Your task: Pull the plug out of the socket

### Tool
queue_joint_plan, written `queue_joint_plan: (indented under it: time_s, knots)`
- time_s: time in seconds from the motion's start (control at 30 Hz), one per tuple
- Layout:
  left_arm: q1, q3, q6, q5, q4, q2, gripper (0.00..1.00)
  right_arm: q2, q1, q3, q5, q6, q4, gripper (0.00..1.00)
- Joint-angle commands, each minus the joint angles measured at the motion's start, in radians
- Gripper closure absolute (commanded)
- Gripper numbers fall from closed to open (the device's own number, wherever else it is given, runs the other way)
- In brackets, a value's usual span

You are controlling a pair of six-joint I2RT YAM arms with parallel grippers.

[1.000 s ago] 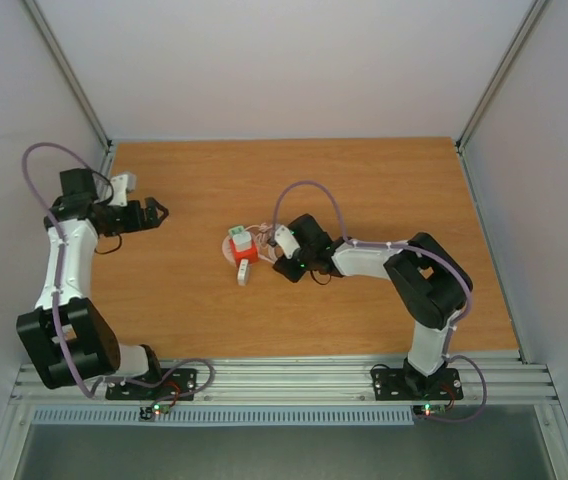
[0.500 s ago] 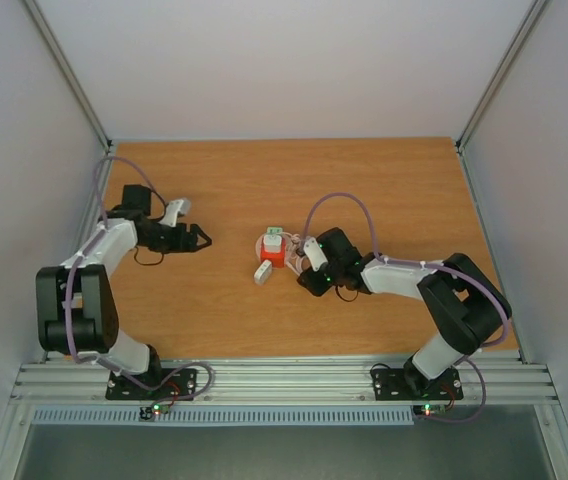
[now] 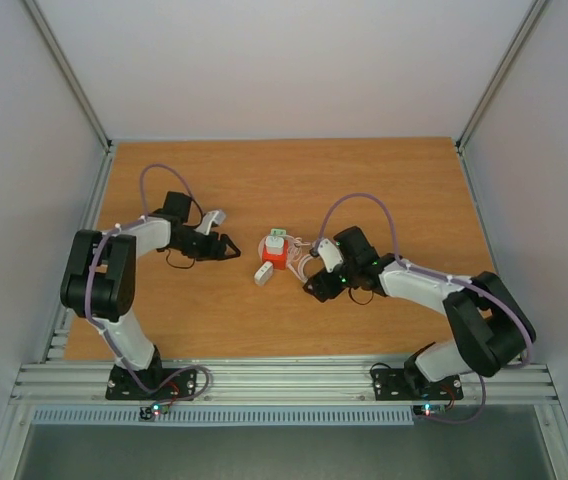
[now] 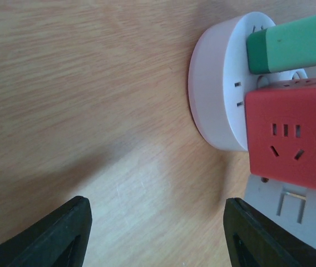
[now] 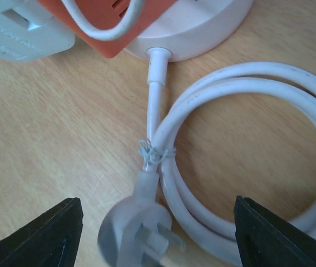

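The socket is a round pale disc at the table's middle. A green plug and a red cube adapter stand on it, and a white block lies against the cube. My left gripper is open and empty just left of the socket, apart from it; its view also shows the green plug, red cube and white block. My right gripper is open right of the socket, its fingers straddling the socket's own lead plug.
The socket's white cable coil, tied with a wire twist, lies on the wood between the socket and my right gripper; it also shows in the top view. Grey walls and a metal rail bound the table.
My left arm has swung right and now points at the socket from close by. The socket group shifted right early on. My right gripper has drawn back to the right, over the cable coil.
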Motion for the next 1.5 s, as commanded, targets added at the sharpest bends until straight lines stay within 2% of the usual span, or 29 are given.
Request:
queue_joint_plan:
  time_s: [0.0, 0.23, 0.57, 0.73, 0.87, 0.97, 1.17, 1.3, 1.47]
  knots:
    - [-0.023, 0.028, -0.046, 0.038, 0.106, 0.048, 0.34, -0.101, -0.046, -0.036, -0.057, -0.079, -0.051, 0.22]
    - [-0.07, 0.104, -0.073, 0.053, 0.143, 0.162, 0.47, -0.193, -0.105, -0.029, -0.079, -0.12, -0.03, 0.18]
    - [-0.094, 0.285, -0.078, 0.099, 0.137, 0.313, 0.65, -0.191, -0.105, 0.015, -0.106, -0.16, 0.025, 0.16]
    - [-0.133, 0.354, -0.07, 0.125, 0.123, 0.374, 0.72, -0.179, -0.107, 0.025, -0.114, -0.176, 0.053, 0.08]
    - [-0.154, 0.385, -0.068, 0.133, 0.121, 0.4, 0.74, -0.161, -0.107, 0.036, -0.116, -0.182, 0.061, 0.07]
    - [-0.144, 0.376, -0.082, 0.082, 0.125, 0.378, 0.71, -0.155, -0.106, 0.032, -0.125, -0.185, 0.069, 0.07]
    - [-0.079, 0.252, -0.074, 0.075, 0.123, 0.258, 0.65, -0.162, -0.106, 0.028, -0.142, -0.184, 0.08, 0.07]
    - [-0.089, 0.139, -0.037, 0.121, 0.095, 0.166, 0.63, -0.165, -0.106, 0.026, -0.144, -0.186, 0.087, 0.05]
    - [-0.102, 0.068, -0.038, 0.131, 0.119, 0.155, 0.62, -0.15, -0.106, 0.03, -0.15, -0.215, 0.098, 0.02]
